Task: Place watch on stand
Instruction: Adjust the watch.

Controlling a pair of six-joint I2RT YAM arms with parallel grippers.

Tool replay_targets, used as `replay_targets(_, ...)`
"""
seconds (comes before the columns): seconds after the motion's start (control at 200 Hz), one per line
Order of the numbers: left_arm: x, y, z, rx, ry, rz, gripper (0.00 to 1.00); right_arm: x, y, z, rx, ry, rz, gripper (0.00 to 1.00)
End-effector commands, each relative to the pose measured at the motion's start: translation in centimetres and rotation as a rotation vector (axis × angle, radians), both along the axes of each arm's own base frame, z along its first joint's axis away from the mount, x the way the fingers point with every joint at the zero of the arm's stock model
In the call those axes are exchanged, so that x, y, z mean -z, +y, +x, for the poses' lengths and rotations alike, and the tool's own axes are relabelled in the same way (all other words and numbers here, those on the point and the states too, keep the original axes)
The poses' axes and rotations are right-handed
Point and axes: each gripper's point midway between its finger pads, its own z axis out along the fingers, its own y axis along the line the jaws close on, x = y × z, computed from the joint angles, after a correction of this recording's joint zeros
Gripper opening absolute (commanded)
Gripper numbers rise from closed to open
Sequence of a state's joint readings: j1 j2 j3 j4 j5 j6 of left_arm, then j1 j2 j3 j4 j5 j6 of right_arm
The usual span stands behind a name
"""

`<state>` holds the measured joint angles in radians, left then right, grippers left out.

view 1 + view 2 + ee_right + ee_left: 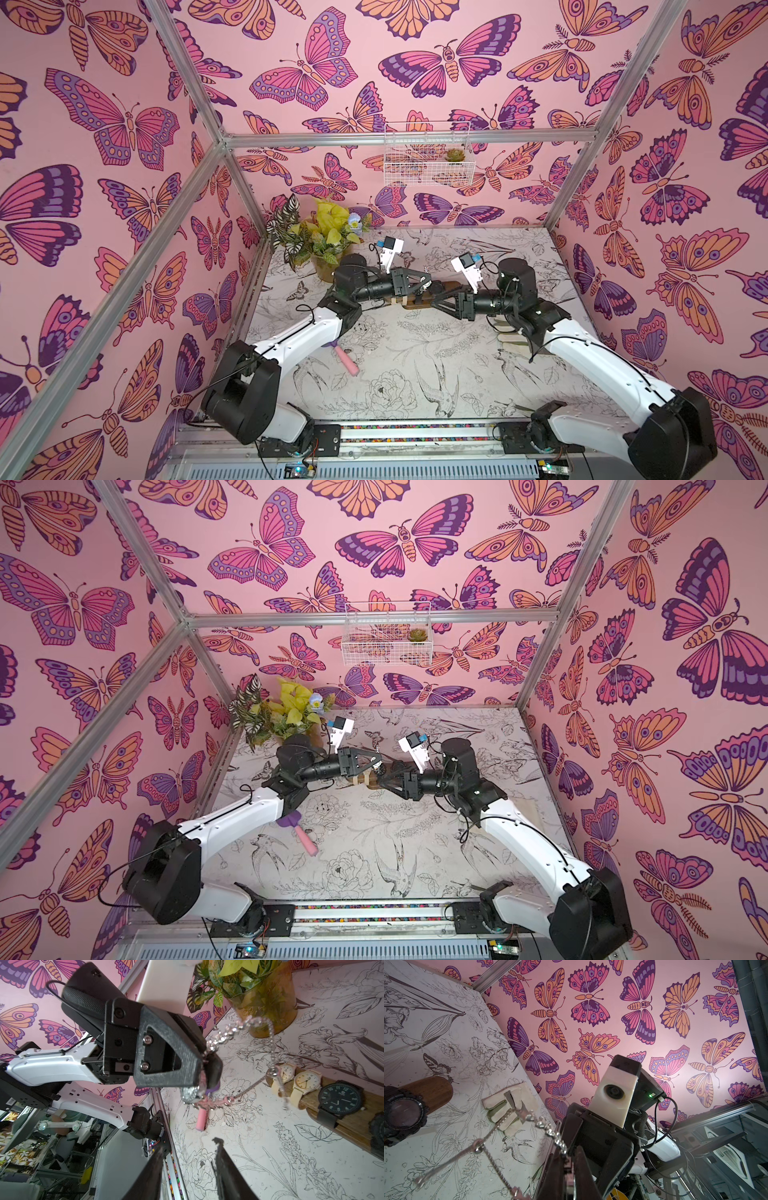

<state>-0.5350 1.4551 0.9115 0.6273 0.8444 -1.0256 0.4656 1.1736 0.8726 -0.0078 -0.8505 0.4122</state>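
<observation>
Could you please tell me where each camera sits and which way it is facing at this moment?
Top views: high above the arm bases, looking down on the table; left arm and right arm show whole.
Left wrist: behind the left gripper, facing the right wrist camera; own fingers show.
Right wrist: behind the right gripper, facing the left gripper; own fingers show.
Shared: both wrist views show the silver watch and the stand.

both arms meet tip to tip

the left arm (299,338) and right arm (582,347) reach forward, elbows out, wrists turned inward. the left gripper (425,283) is pinched tight on the silver watch (190,1093). the right gripper (188,1145) faces it, close by, jaws parted and empty.
</observation>
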Motion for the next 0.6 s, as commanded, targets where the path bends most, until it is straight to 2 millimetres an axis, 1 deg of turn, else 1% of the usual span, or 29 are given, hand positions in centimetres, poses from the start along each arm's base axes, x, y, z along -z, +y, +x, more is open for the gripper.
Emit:
replay_targets(0.0,-0.1,0.3,0.0,-0.002,-0.011,-0.009,0.0,-1.8,0.0,0.7,0.021,-0.087,0.0,0.4)
replay_targets(0.165,0.0,0.3,0.0,-0.003,-0.006,-0.009,0.0,-2.7,0.7,1.5,0.013,-0.101,0.025,0.4)
replay_targets(0.31,-0.1,0.3,0.0,-0.001,-0.006,-0.01,0.0,-3.3,1.4,2.3,-0.004,-0.102,0.048,0.42)
replay_targets(0.406,0.0,0.3,0.0,-0.001,-0.004,-0.009,0.0,-3.4,1.7,2.8,-0.012,-0.095,0.055,0.42)
replay_targets(0.591,0.0,0.2,0.1,0.0,-0.004,-0.009,0.0,-3.2,2.1,3.1,-0.026,-0.078,0.068,0.42)
